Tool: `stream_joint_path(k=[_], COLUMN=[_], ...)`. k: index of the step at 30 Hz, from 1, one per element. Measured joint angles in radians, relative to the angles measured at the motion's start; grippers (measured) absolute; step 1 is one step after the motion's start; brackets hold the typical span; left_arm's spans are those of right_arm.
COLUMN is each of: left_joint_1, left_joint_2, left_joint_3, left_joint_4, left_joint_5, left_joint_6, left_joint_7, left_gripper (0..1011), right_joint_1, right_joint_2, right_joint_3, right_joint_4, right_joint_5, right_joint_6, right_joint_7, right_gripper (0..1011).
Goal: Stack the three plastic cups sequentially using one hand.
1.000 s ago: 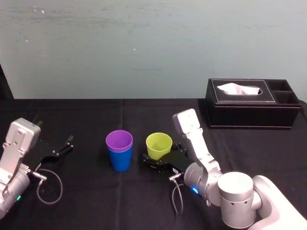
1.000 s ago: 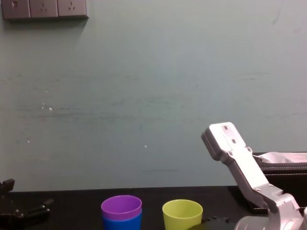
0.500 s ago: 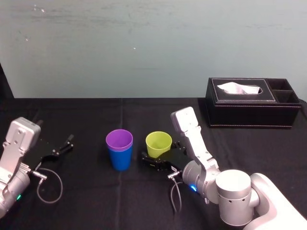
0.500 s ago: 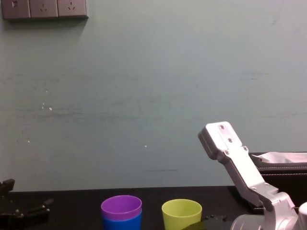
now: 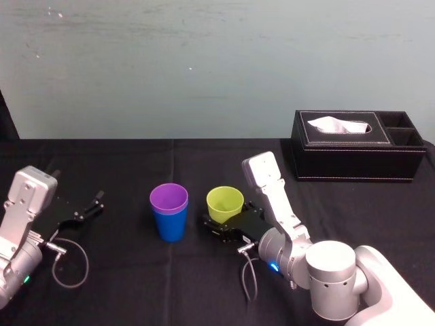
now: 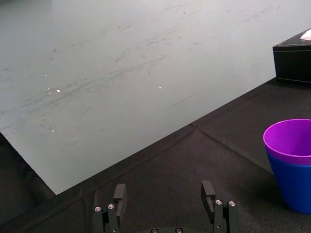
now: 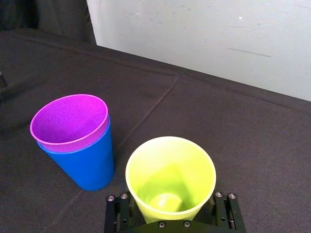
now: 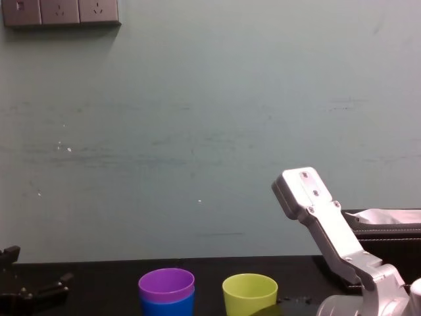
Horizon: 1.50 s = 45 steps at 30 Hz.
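Reaching low across the black-draped table [image 5: 129,278], the right gripper [image 5: 224,223] on its bent silver-grey arm straddles the base of the upright yellow-green tapered plastic cup [image 5: 225,202]. Jaws spread, one either side; contact not discernible. Purple plastic cup [image 5: 168,197] nested inside blue plastic cup [image 5: 170,226], just beside, leftward. Left gripper [image 5: 83,213]: parked at table's left, jaws apart, empty.

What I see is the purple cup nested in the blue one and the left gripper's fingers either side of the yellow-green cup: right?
No: the right gripper, not the left, has its open fingers either side of the yellow-green cup, as the right wrist view shows. The purple cup is nested in the blue cup. The left gripper rests far left.
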Motion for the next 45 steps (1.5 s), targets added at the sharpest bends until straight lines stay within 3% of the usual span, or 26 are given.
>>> stream_joint_path(k=[2,7,20,29,45], left_joint_1=[0.000,0.000,0.000,0.000,0.000], left_joint_2=[0.000,0.000,0.000,0.000,0.000], left_joint_3=[0.000,0.000,0.000,0.000,0.000], left_joint_4=[0.000,0.000,0.000,0.000,0.000], left_joint_5=[0.000,0.000,0.000,0.000,0.000], left_joint_6=[0.000,0.000,0.000,0.000,0.000], left_joint_7=[0.000,0.000,0.000,0.000,0.000], left_gripper=[1000,1000,1000,1000,1000], right_joint_1=[0.000,0.000,0.016,0.047,0.125], right_joint_2=[0.000,0.000,0.023,0.028,-0.001], right_joint_3=[0.000,0.000,-0.017,-0.020,-0.070], right_joint_4=[0.000,-0.001,-0.057,-0.106,-0.118], right_joint_5=[0.000,0.000,-0.031,-0.024,0.014], right_joint_6=[0.000,0.000,-0.016,-0.014,0.015], right_joint_7=[0.000,0.000,0.017,0.048,0.096], right_gripper=[776,720,716,716,716])
